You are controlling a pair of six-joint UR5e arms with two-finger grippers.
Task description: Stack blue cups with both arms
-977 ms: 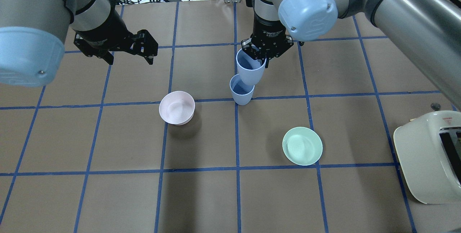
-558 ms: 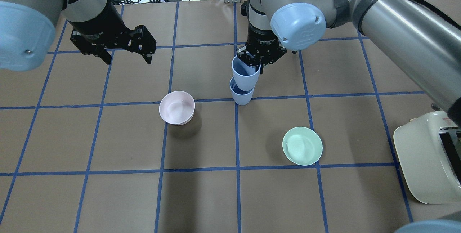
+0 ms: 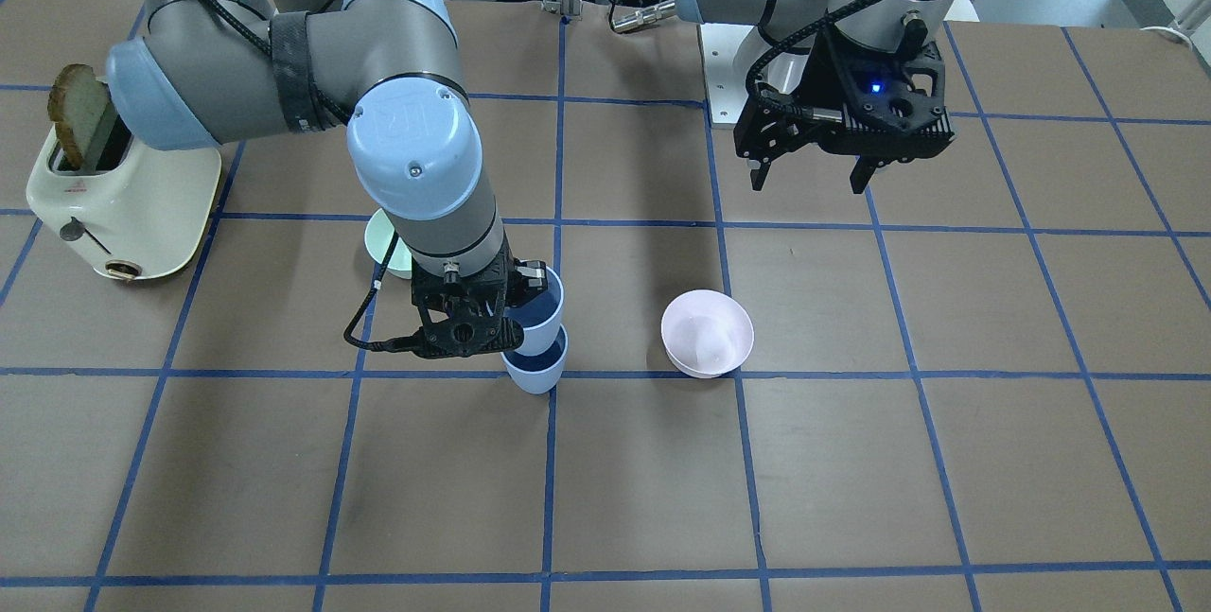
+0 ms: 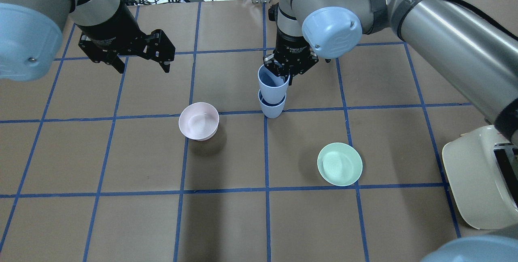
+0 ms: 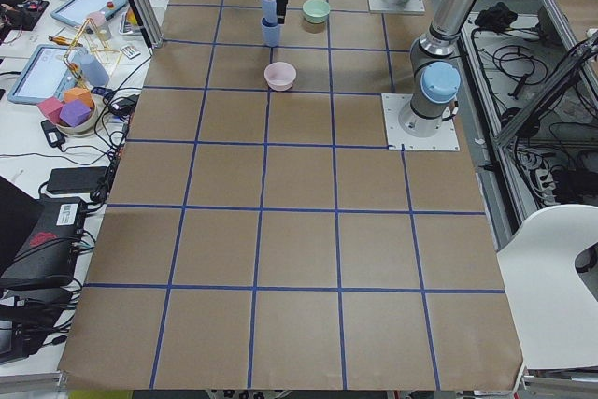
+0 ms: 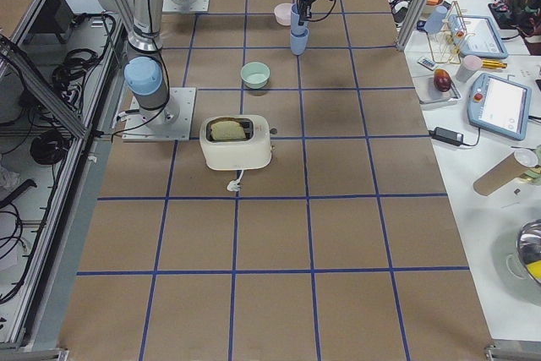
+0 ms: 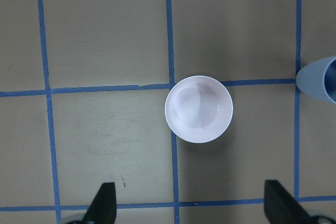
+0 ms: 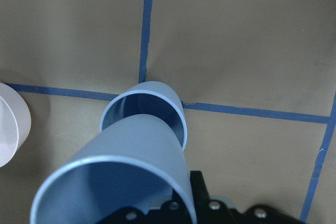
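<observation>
One blue cup (image 4: 272, 109) stands upright on the table near a tape crossing. My right gripper (image 4: 284, 70) is shut on the rim of the second blue cup (image 4: 273, 84) and holds it slightly tilted, its base down in the standing cup's mouth. The front view shows the held cup (image 3: 541, 307) above the standing cup (image 3: 535, 372). In the right wrist view the held cup (image 8: 121, 171) overlaps the lower cup's opening (image 8: 157, 98). My left gripper (image 4: 143, 66) is open and empty, raised above the table to the left, but on the right in the front view (image 3: 810, 181).
A pale pink bowl (image 4: 198, 121) sits left of the cups, below my left gripper in its wrist view (image 7: 199, 108). A mint-green bowl (image 4: 339, 164) lies to the right front. A cream toaster (image 4: 481, 177) with bread stands at the table's right edge.
My right gripper has come down and slightly left with the held cup, so its base has gone from above the standing cup into its mouth. The left gripper has shifted little.
</observation>
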